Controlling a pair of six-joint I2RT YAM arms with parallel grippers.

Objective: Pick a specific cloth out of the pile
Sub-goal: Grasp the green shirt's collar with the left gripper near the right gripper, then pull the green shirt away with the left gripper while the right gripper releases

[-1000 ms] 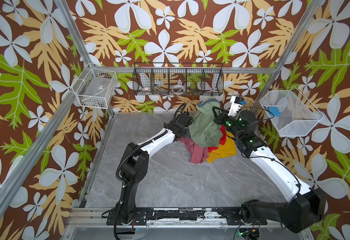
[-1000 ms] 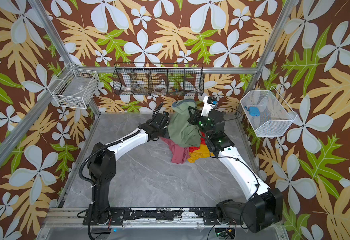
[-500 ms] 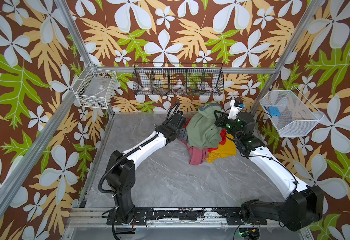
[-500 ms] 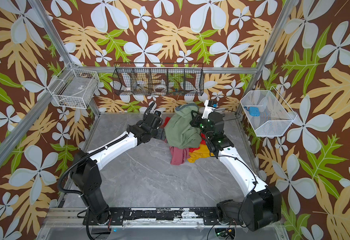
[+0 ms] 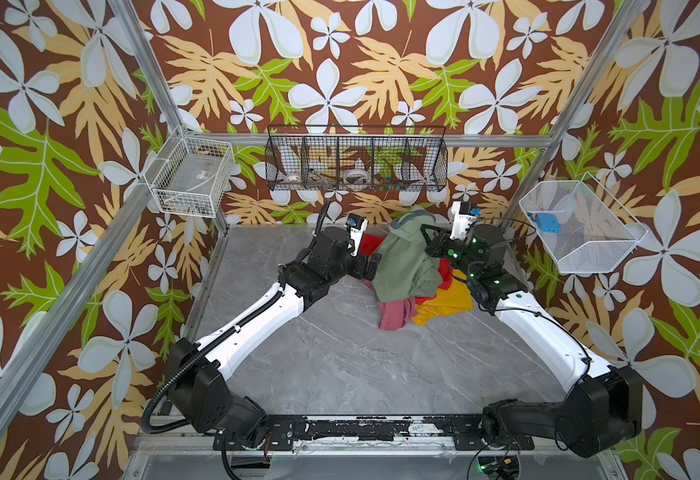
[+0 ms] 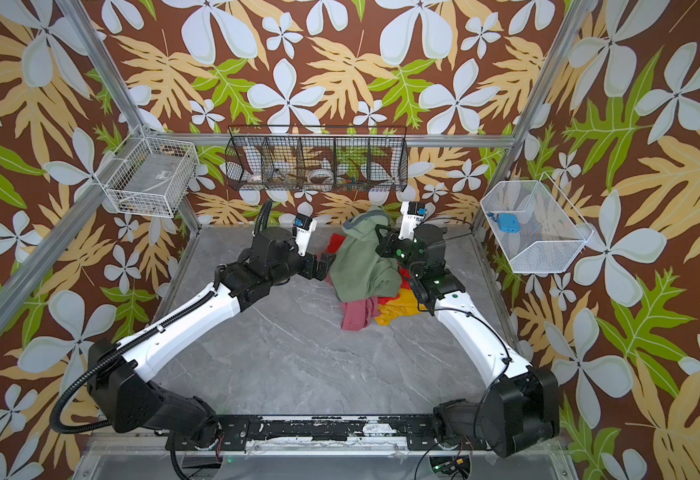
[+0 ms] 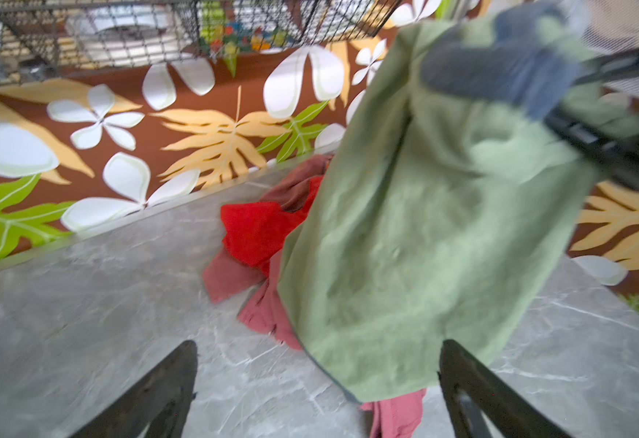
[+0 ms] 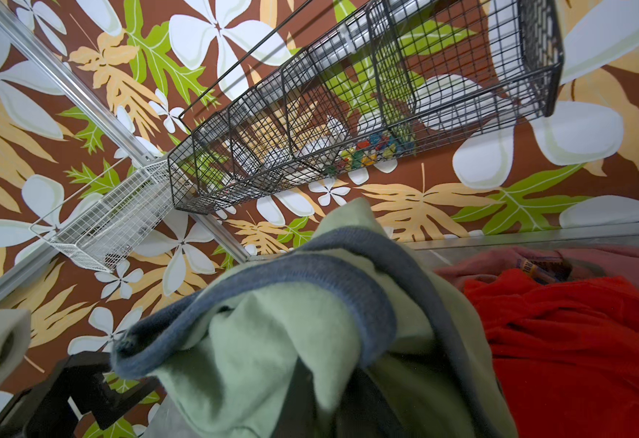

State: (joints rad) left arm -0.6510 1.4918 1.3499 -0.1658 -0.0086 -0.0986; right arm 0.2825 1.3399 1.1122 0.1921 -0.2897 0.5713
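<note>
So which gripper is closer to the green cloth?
Right. The right gripper is shut on the green cloth near its grey neck; the left gripper is open, just beside its hanging side.

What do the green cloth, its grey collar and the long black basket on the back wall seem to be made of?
Green cloth: soft, matte, fleece-like fabric, judging by its slightly fuzzy surface; the fibre cannot be told.
Grey collar: ribbed knit, shown by its fine parallel ridges.
Black basket: thin wire mesh, probably metal with a dark coating, as the grid is rigid.

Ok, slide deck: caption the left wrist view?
Right gripper holds up the soft sage-green, grey-trimmed garment before a bright red cloth and a dusty-pink cloth; left gripper open.
</note>
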